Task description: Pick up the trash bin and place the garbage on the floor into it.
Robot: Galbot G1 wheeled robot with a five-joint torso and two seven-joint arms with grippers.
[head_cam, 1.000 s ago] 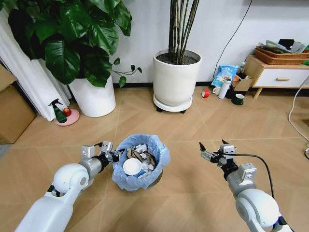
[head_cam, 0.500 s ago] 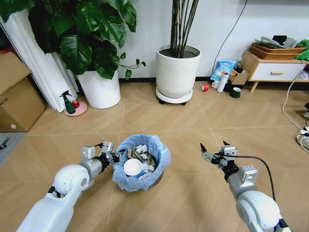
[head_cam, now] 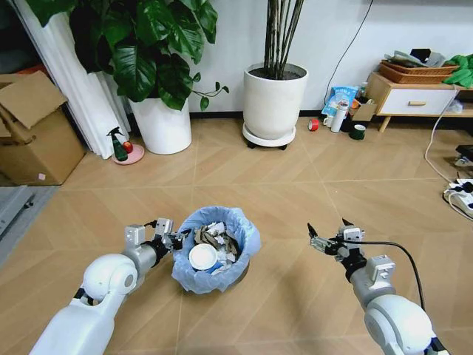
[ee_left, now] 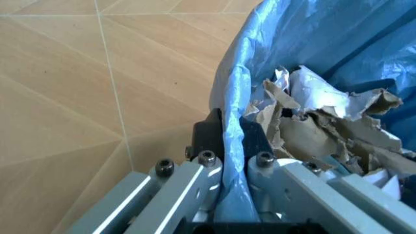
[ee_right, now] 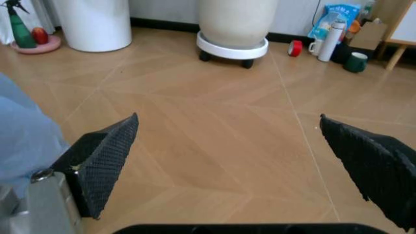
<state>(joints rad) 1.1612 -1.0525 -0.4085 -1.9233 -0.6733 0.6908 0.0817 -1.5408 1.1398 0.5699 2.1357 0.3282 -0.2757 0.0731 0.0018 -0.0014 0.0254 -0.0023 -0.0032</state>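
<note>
Head view: my left gripper point(head_cam: 176, 238) clamps the rim of the trash bin point(head_cam: 214, 248), which holds the garbage point(head_cam: 210, 245) above the floor point(head_cam: 281, 192). Left wrist view: my fingers point(ee_left: 208, 139) pinch the blue liner. Right wrist view: my right gripper point(ee_right: 227, 161) is spread wide, holding nothing.

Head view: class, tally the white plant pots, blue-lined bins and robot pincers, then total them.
Large white round plant pots: 2
Small round dark trash bin, light-blue plastic bag lining: 1
Pincers: 2, left pincer clamping bin rim, right pincer open
Total: 5
</note>
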